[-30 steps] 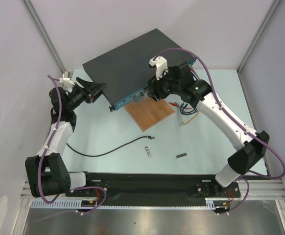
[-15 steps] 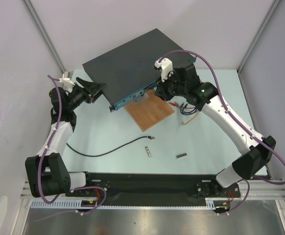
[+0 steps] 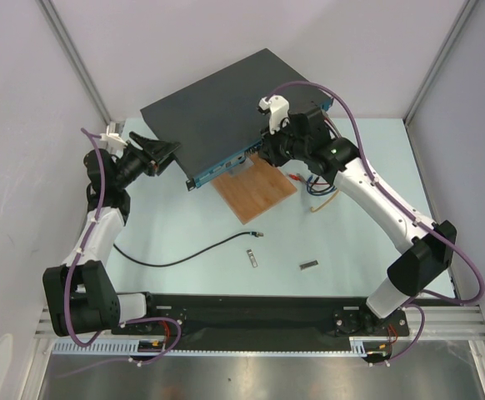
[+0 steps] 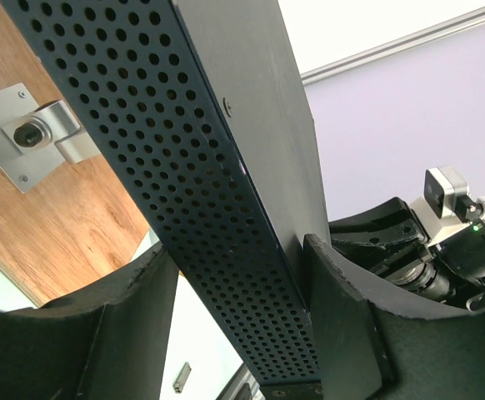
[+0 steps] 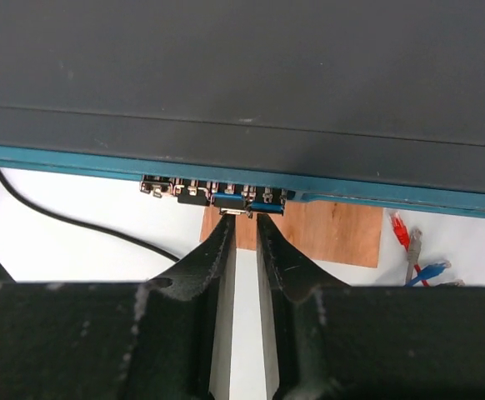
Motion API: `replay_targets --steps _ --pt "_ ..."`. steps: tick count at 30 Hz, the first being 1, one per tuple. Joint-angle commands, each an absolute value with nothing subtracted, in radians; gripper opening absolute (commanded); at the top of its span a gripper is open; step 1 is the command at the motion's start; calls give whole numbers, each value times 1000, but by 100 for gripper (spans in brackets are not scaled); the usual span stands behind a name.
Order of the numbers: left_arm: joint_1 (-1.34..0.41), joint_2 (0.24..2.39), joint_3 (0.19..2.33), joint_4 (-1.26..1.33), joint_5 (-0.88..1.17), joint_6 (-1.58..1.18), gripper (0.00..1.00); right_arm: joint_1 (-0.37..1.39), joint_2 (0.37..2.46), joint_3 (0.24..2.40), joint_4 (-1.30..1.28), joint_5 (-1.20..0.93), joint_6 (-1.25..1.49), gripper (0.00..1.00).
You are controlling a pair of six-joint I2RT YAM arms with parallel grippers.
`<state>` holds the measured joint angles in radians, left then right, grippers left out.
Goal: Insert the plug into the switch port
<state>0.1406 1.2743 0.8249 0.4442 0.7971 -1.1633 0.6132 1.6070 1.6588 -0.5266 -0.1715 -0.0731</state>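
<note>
Plug [image 3: 259, 235] right at right tool [image 5: 242, 222]

My right claw [image 5: 244, 218] nose-on to the port row [image 5: 213, 190], dark-grey box [image 3: 217, 108] walling the upper centre of the frame, wooden board [image 3: 257, 193] just beneath, loose cable ends [image 3: 313, 184] crowding the right, bare table [image 3: 184, 218] open lower left
</note>
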Motion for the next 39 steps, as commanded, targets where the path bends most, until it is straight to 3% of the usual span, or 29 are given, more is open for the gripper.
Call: replay_targets --steps 1,20,25,28,31,35,39 --pt "89 1282 810 462 784 -1117 0 621 1574 1654 -368 -114 -35 18" --pt "75 1279 793 466 785 -1118 0 664 1581 1603 -80 -5 60 3" --pt "72 1282 807 445 793 -1102 0 670 1605 1628 -94 -11 45 4" --pt "75 1279 833 416 796 -1072 7 664 1576 1609 -143 -38 12 10" --pt "86 1281 844 417 808 -1072 31 638 1514 1562 -213 -103 -26 24" --pt "126 1278 857 420 824 -1071 59 601 1399 1468 -307 -217 -113 48" --pt "173 1266 877 416 839 -1069 73 571 1287 1376 -417 -284 -219 72"
